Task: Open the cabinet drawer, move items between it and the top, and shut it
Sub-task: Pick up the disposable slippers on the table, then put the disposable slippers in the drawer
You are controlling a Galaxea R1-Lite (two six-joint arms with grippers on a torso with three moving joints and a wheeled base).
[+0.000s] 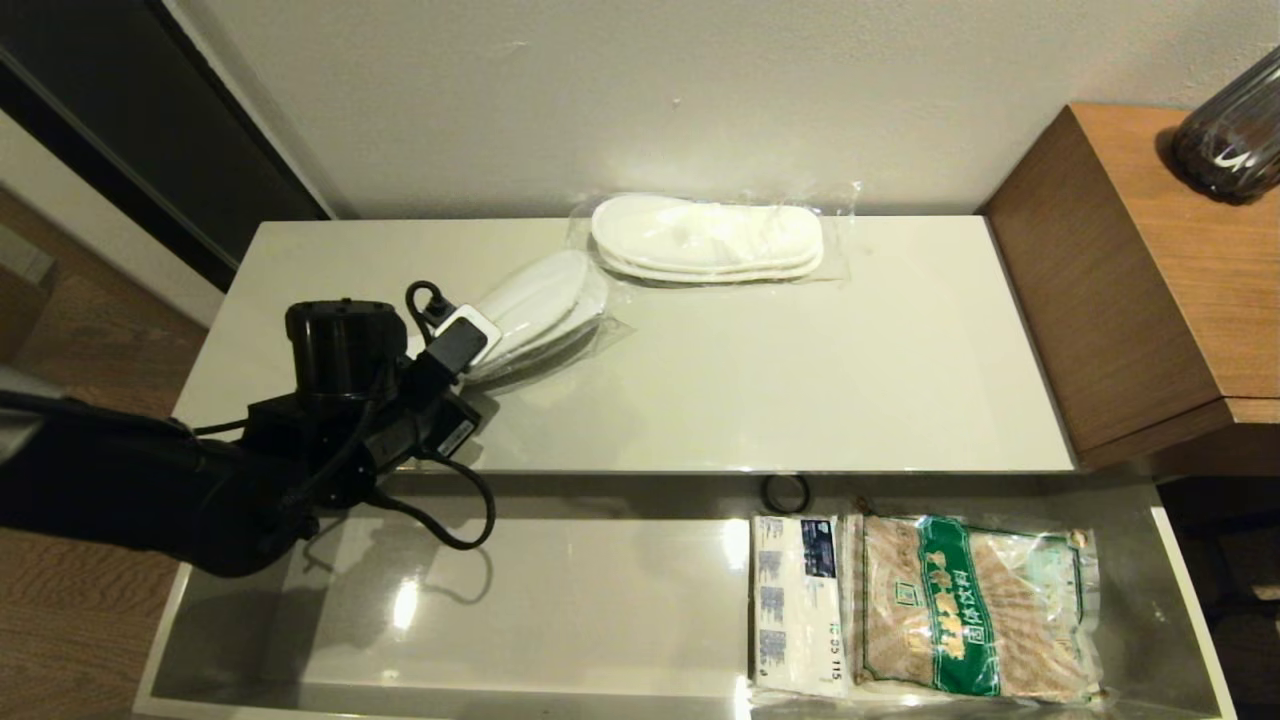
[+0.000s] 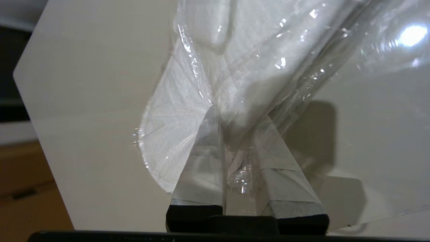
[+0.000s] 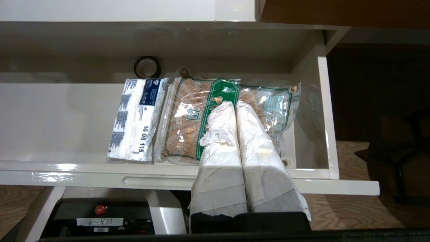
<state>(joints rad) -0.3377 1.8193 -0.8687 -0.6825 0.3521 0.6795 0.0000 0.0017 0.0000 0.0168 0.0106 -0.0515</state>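
The cabinet drawer stands pulled out below the top. A white tissue pack with blue print and a green-banded bag of beige sachets lie side by side in its right half. One clear-bagged slipper pair rests at the back of the top. My left gripper is shut on the near end of the other slipper pair, which slants over the top's left part with a shadow beneath it. My right gripper is shut and empty, hovering before the drawer's front, pointing toward the sachet bag.
A black tape roll lies at the drawer's back wall behind the tissue pack. The taller brown wood-grain unit adjoins the top on the right, with a dark bottle on it. The drawer's left half holds nothing.
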